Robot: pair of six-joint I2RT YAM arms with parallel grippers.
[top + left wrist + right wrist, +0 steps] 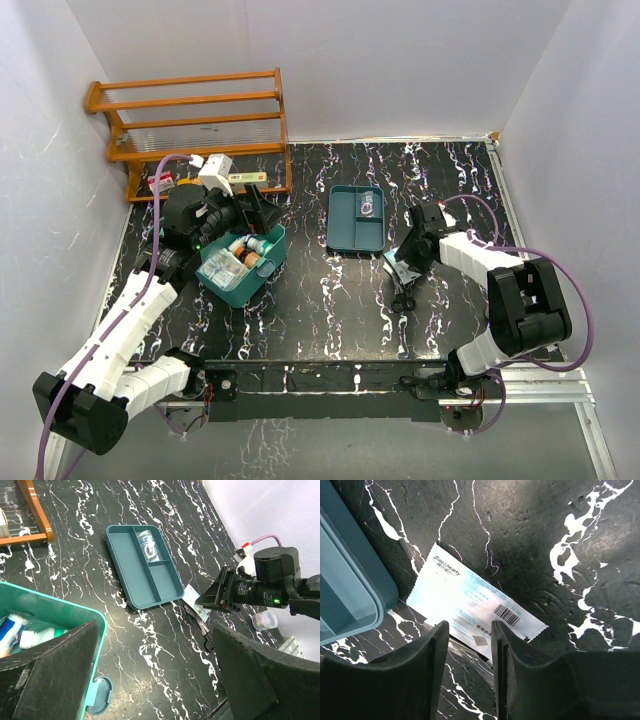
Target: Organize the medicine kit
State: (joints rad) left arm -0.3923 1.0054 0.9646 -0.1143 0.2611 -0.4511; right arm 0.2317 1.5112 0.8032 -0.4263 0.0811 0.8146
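"Teal-green case, the medicine kit (pixel 243 265): where is it?"

"At about nine o'clock on the black marbled worktop (pixel 330 320). Its lid is up and there are small bottles and packs inside. My left claw (pixel 250 212) hangs just past its twelve o'clock rim, fingers (pixel 60 670) spread wide and gripping nothing. In the left wrist view one finger overlaps the kit's corner."

"And your right claw (pixel 400 265)?"

"Out toward three o'clock, pointed down over a white sachet (pixel 475 605) that lies flat on the worktop. Its fingers (pixel 437 645) stand a narrow gap apart over the sachet's edge; whether they touch it I cannot tell from this angle."

"What else is around?"

"A darker divided tray (pixel 357 218) sits just at ten o'clock of the sachet, with a small clear bag in its far right compartment. Scissors (pixel 403 297) lie just at six o'clock of that claw. A wooden rack (pixel 190 120) stands at eleven o'clock, by the back wall."
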